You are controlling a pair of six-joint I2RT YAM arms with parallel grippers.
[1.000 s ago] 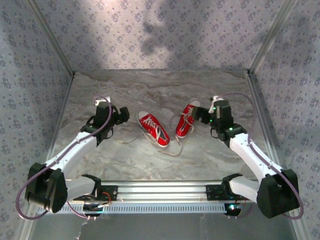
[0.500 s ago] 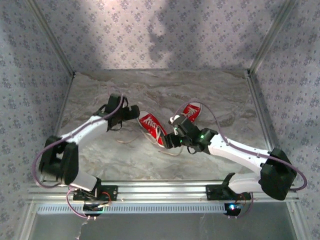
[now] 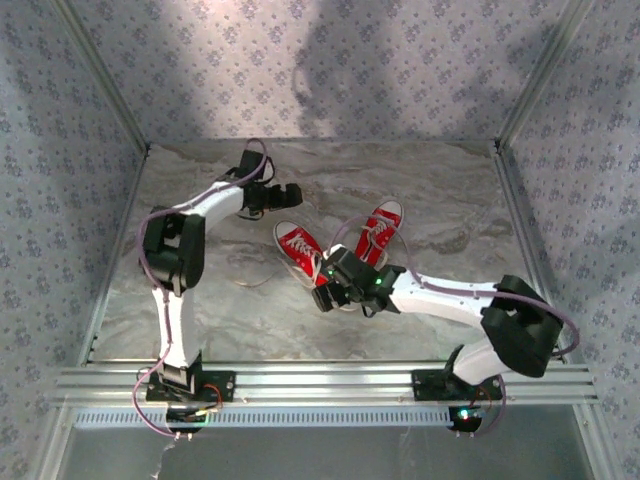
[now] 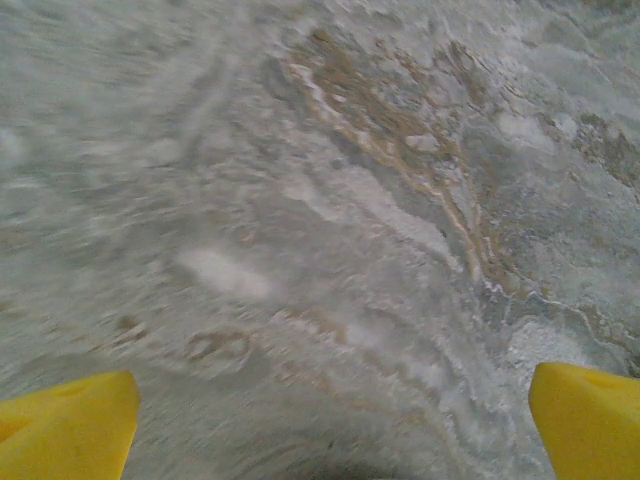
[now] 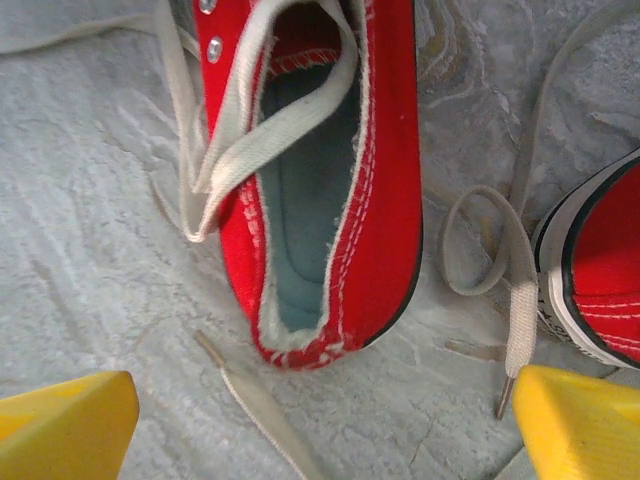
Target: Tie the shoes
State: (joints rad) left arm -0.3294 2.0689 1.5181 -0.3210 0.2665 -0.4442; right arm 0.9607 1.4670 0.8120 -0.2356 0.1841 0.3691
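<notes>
While the left tool hovers over the back part of the grey marble-patterned worktop, just beyond the toe of the left sneaker, its yellow fingertips are spread wide above bare surface. The two small red canvas sneakers with white rubber soles lie near the middle of the worktop. The left sneaker points its toe away and to the left, and the right sneaker lies just beside it, with its white toe cap away and to the right. The right tool is at the heel of the left sneaker. It is also spread wide, and the heel shows between its fingertips without touching them. The white laces are untied, and their loose ends lie on the worktop.
</notes>
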